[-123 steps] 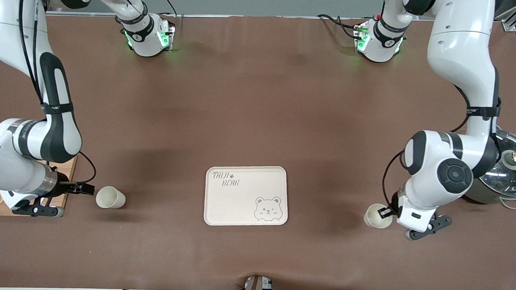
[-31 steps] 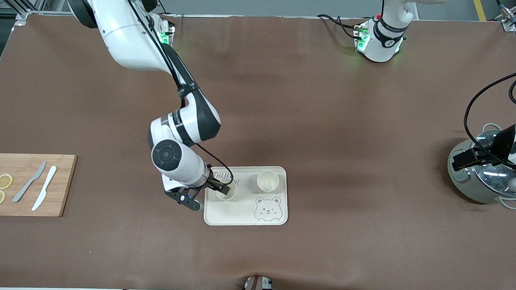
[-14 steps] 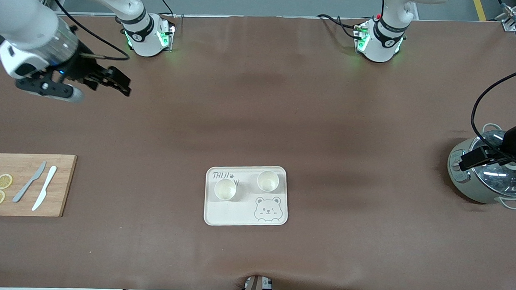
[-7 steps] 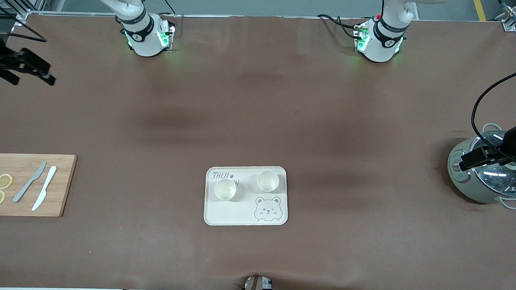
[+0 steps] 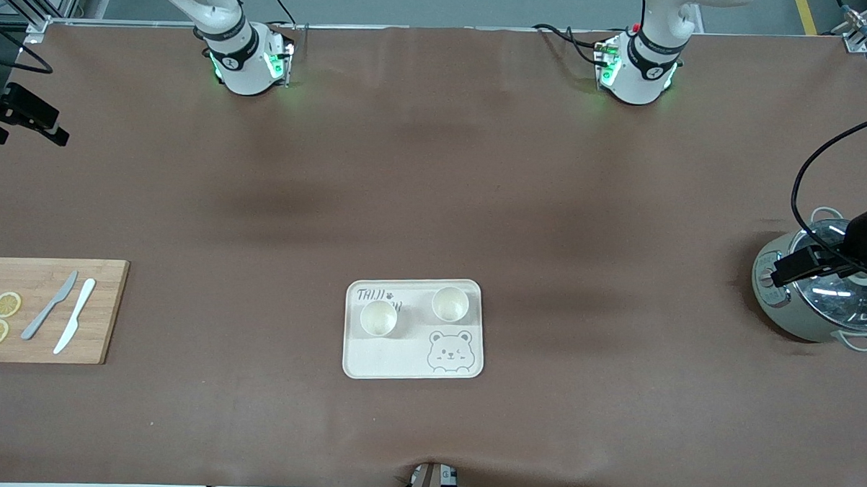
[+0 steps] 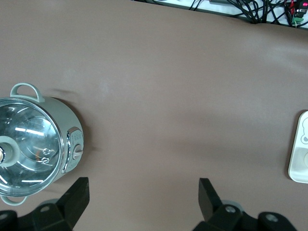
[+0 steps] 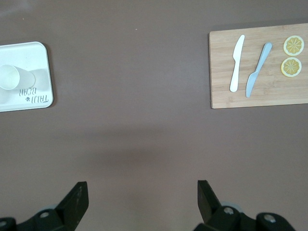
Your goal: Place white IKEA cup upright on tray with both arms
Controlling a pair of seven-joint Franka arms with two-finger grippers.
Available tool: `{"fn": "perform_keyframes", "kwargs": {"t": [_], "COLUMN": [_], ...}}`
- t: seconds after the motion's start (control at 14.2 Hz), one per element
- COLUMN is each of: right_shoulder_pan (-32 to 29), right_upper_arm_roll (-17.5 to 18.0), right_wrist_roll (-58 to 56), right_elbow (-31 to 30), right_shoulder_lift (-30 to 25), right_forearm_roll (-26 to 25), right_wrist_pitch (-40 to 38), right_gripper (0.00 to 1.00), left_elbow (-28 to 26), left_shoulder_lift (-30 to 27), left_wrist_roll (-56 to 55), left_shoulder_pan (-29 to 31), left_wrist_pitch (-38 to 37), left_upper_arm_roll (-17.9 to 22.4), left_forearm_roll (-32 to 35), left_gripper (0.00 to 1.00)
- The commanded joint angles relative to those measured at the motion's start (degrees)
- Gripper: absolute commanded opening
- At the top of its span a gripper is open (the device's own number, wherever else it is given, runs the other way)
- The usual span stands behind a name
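Tools spread, empty — tray holds 2 upright cups.

cups 2 | tray 1 | knives 2 | lemon slices 2 | cutting board 1 | pot 1

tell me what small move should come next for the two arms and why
Probably none beyond parking: both white cups stand upright on the cream bear-face tray, so the job looks done. The left gripper is open over the table by the steel lidded pot; the right gripper is open over bare table toward its own end. I'd just hold both arms clear.
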Motion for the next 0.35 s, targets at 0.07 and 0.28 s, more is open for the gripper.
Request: {"fn": "perform_keyframes", "kwargs": {"t": [0.07,0.28], "right_shoulder_pan": [-1.32,-0.97], "right_upper_arm_roll": [1.0,1.09], "right_wrist_roll": [-0.06,0.03], "right_elbow": [1.59,1.68], "right_shoulder_lift": [1.32,1.32], "right_forearm_roll": [-0.87,-3.07], "right_wrist_pitch": [-0.22,-0.22], "right_gripper": [1.0,1.0], "left_elbow": [0.0,0.0], "left_shoulder_lift": [-0.72,-0.72], "left_wrist_roll": [-0.02,-0.02], "left_shoulder_pan": [-0.42,-0.33], "left_wrist_pitch": [-0.33,-0.24], "left_upper_arm_roll": [0.3,0.3], "left_forearm_roll": [0.88,0.88], "left_gripper": [1.0,1.0]}}
